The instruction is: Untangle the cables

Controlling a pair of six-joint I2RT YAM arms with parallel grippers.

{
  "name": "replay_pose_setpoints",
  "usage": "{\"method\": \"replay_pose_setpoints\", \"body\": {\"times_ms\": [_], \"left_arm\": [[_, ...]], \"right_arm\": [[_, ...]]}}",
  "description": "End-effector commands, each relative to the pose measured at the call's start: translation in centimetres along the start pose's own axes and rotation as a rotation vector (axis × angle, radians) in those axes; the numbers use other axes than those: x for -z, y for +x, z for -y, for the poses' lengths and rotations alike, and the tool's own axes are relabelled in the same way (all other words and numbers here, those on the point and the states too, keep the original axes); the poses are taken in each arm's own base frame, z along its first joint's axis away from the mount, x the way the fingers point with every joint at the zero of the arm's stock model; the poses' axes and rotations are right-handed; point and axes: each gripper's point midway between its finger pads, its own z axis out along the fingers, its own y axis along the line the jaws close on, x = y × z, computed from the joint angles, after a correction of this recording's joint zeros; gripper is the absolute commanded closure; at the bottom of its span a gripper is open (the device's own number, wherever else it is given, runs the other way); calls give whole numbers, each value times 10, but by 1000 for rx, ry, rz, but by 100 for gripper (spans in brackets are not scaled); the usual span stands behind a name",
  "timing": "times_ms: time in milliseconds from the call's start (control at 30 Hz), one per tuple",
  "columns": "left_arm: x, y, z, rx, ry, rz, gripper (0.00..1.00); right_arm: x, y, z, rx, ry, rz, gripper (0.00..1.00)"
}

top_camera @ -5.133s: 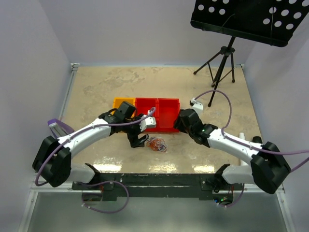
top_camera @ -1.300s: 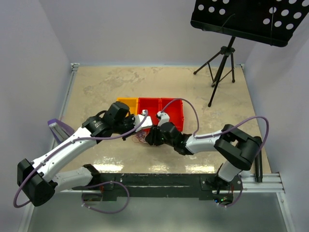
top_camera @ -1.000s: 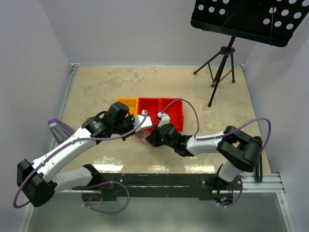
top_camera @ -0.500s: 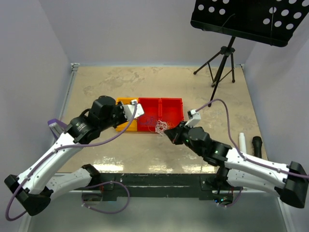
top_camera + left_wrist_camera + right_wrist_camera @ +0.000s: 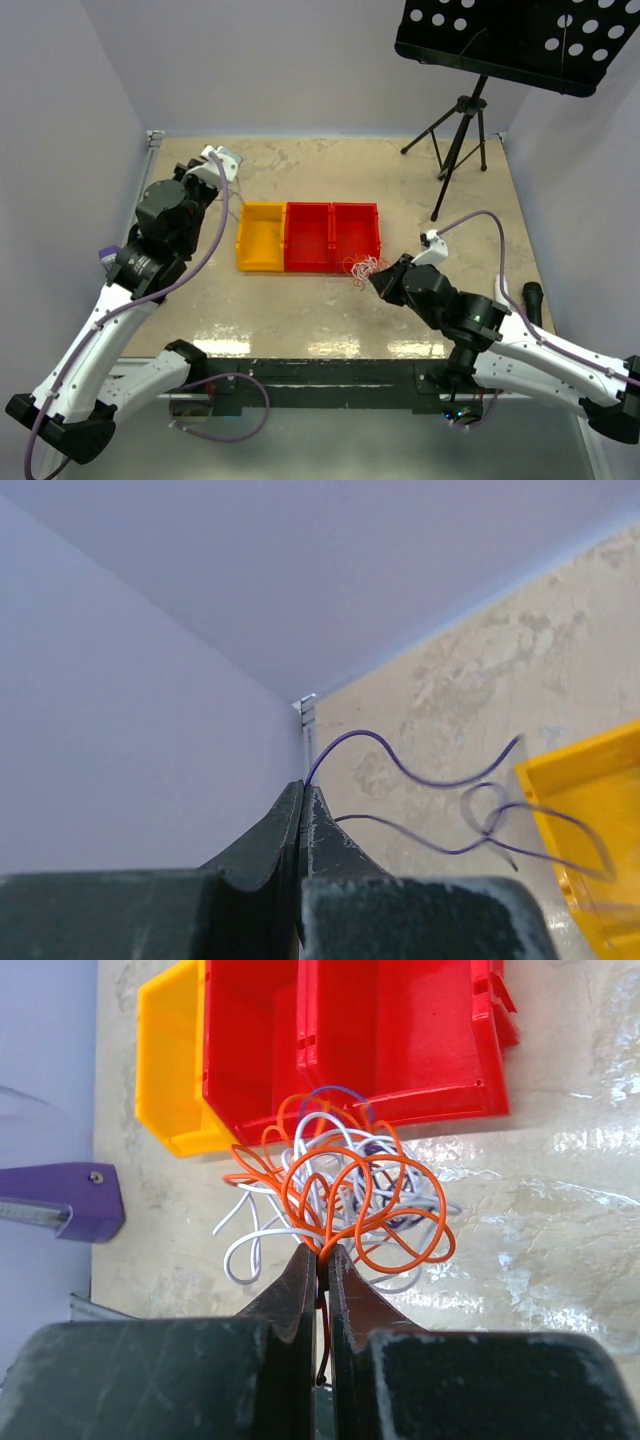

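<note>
Left wrist view has the left gripper (image 5: 302, 792) pinched shut partway along a thin purple wire (image 5: 420, 778). The wire curls away ahead and to the right of the fingertips and droops toward the yellow bin (image 5: 615, 780) beyond them. That hand is raised, facing a back corner of the walls.

The right wrist view shows the right gripper (image 5: 322, 1255) clamped on an orange wire (image 5: 400, 1230) at the near edge of the tangle of cables (image 5: 340, 1180). The tangle is a knot of orange, white and a little purple just ahead of the fingertips. The red bins (image 5: 400, 1030) sit beyond the knot and the table (image 5: 560, 1210) below it. Whether the knot rests on the table or hangs just above it cannot be told.

From overhead the two hands are well apart, with the knot bunched at the right hand's tips.

The step in hand looks like drawing a single strand out, with the left hand taking the purple wire away and the right anchoring the knot. Whether that strand is fully free is unclear. No wire shows spanning the gap overhead, yet purple loops remain in the knot.

If it is free, the next move calls for the left hand to set the purple wire down apart from the knot and let go. It would then reach in for an outer white or orange loop opposite the right hand's grip. A slow, straight pull away from the anchor would suit, since such thin wire could slip from the jaws or cinch the knot tighter.
</note>
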Motion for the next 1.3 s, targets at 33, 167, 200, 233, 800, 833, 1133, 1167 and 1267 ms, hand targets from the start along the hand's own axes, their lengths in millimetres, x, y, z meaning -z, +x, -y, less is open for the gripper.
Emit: {"method": "replay_pose_setpoints", "body": {"times_ms": [33,167,200,233,800,833,1133,1167,1267], "left_arm": [[23,-49,-70,204,-229,149,100],[32,-70,-74,239,-182,233,100],[33,-75,-71,247,-151,253,100],[34,-79,-66,247,-110,261,100],[3,-62,19,172,201,196,100],[-3,-51,32,158,229,167,100],[-38,0,106,144,362,42,100],[-40,4,111,147,368,32,100],[-48,16,125,145,387,2,100]], "right_arm": [[-2,-4,0,-11,64,1,100],[-10,21,-3,13,12,-80,100],[-12,25,-5,12,-12,-94,100],[-14,32,-7,18,-33,-115,100],[-34,119,-23,161,-160,-361,100],[-33,122,-22,161,-162,-370,100],[-26,119,-24,135,-192,-361,100],[-25,119,-23,131,-192,-359,100],[-23,119,-19,121,-189,-358,100]]}}
